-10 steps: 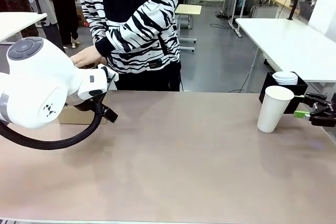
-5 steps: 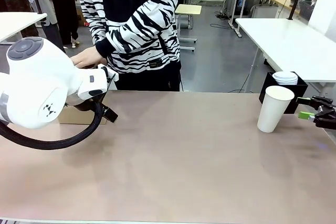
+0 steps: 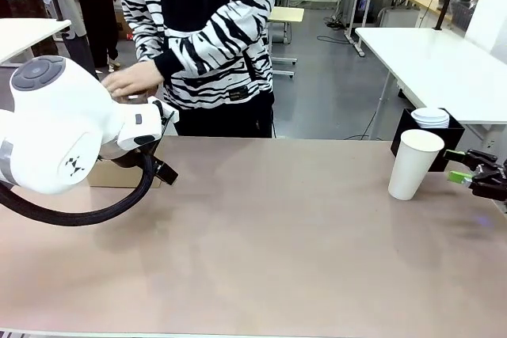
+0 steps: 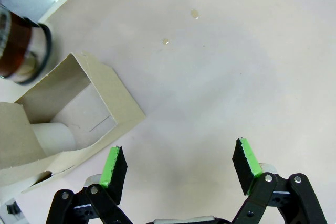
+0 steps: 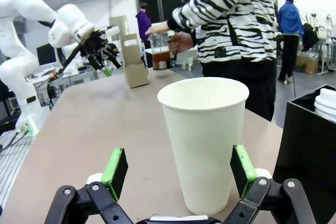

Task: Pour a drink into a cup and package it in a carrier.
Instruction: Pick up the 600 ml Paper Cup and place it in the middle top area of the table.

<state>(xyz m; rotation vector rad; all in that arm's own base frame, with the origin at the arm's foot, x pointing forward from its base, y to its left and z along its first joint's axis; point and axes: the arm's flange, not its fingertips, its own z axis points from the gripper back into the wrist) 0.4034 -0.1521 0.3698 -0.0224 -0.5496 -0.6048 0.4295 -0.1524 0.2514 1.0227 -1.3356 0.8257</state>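
Here's the wide tan table (image 3: 277,235), and at its far edge stands a person in a black-and-white zebra-striped sweater (image 3: 214,37) with a small dark label patch (image 3: 232,96) on the hem, too small to read. Over the table's left end looms the bulky white left arm (image 3: 55,132), which has a tiny dark emblem (image 3: 74,166) on its joint, also unreadable. At the table's right end sits a black open-topped box (image 3: 453,142). The brown cardboard drink carrier (image 3: 111,176) is at the table's far left, half hidden by the arm from the front. The left wrist camera looks down into its open pocket, where a white rounded shape (image 4: 52,135) lies, and I cannot tell what it is. The right wrist camera gives us the carrier's tall handle panel. The tall white paper cup (image 3: 413,164) stands upright and unlidded at the table's right end, just in front of the box. The right wrist camera also catches a clear glass jug (image 5: 161,52) of dark reddish-brown drink (image 5: 161,60) in the person's hand (image 5: 181,40), beside the carrier. The right gripper (image 3: 459,165) has its jaws spread wide, with the cup just ahead and not gripped. The left gripper (image 4: 179,165) is spread wide too, over bare tabletop beside the carrier. White plastic lids (image 3: 431,117) are stacked in the box, and two small droplets (image 4: 195,14) dot the table.
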